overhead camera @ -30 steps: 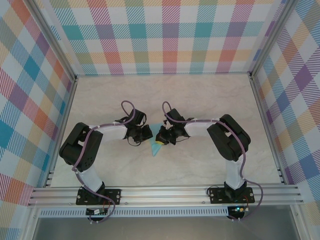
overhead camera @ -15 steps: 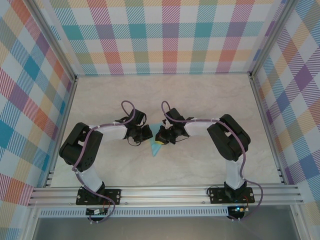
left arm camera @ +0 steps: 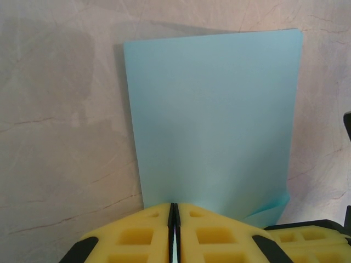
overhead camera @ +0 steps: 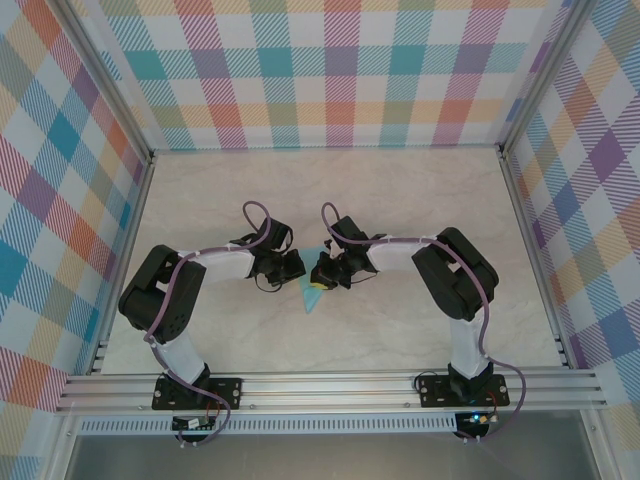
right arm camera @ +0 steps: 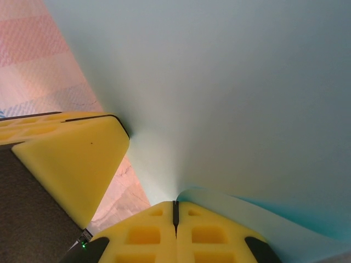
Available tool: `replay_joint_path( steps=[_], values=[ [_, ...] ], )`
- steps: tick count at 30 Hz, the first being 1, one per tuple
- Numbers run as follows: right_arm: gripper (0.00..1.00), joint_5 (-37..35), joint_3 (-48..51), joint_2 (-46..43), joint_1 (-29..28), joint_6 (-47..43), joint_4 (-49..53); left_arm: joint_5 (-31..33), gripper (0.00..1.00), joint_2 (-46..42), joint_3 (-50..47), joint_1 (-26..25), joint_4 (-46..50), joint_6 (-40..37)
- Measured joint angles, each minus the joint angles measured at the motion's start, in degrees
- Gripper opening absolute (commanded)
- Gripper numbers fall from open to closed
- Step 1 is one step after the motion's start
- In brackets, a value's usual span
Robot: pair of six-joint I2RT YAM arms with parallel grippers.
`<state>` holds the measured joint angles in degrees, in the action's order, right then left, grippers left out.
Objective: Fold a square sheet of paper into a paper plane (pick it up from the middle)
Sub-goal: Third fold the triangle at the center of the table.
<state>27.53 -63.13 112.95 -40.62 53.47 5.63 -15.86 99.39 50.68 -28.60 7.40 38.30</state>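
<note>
— Noticed any change over that last second?
— Hardly. Caught only a slight shift of the right gripper (overhead camera: 320,278) and its purple cable (overhead camera: 328,212). Found the thin, light blue, partly folded sheet of paper (left arm camera: 214,120) just where it had been, flat on the table between the two wrists.
— And the grips?
— Resting loosely at the sheet's lower edge with the left gripper (left arm camera: 173,219). Clamped with the right, pads together on a curled layer. Judged as a crease being pressed, with the folding not yet finished.

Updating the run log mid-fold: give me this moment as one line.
stage: folding | blue paper: folded, held by right | left jaws: part open at paper | right jaws: shut on paper
</note>
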Motion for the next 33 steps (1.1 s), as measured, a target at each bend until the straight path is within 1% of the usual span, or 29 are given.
replay_joint_path(
  steps=[7,12,19,23,25,27,29,31,33],
  values=[
    [0.11,0.15,-0.26,0.48,0.00,0.00,0.02,0.02,0.14,0.00,0.04,0.00,0.13,0.02],
    [0.17,0.50,-0.74,0.74,0.00,-0.07,0.15,0.96,0.18,-0.52,0.04,0.00,0.61,0.26],
    [0.31,1.09,-1.40,0.79,-0.22,-0.39,0.24,5.62,0.20,-5.60,-0.22,1.07,2.97,2.64],
    [0.46,1.57,-1.92,0.79,-0.28,-0.59,0.17,7.37,0.20,-8.61,-2.25,2.89,2.97,4.20],
    [0.50,1.84,-2.16,0.68,-0.33,-0.87,0.02,7.61,0.20,-9.55,-3.69,3.28,2.99,4.57],
    [0.50,1.75,-2.21,0.59,-0.33,-1.29,-0.02,7.39,0.20,-10.05,-5.09,3.30,2.97,4.76],
    [0.45,1.57,-2.21,0.59,-0.37,-1.60,0.04,6.34,0.20,-10.40,-6.32,3.30,2.93,4.79],
    [0.37,1.18,-2.08,0.59,-0.37,-1.95,0.28,4.90,0.19,-10.73,-7.19,3.30,2.84,4.76],
    [0.27,0.55,-1.68,0.59,-0.37,-2.32,0.37,3.26,0.18,-11.08,-7.85,3.30,2.36,4.74]
  ],
)
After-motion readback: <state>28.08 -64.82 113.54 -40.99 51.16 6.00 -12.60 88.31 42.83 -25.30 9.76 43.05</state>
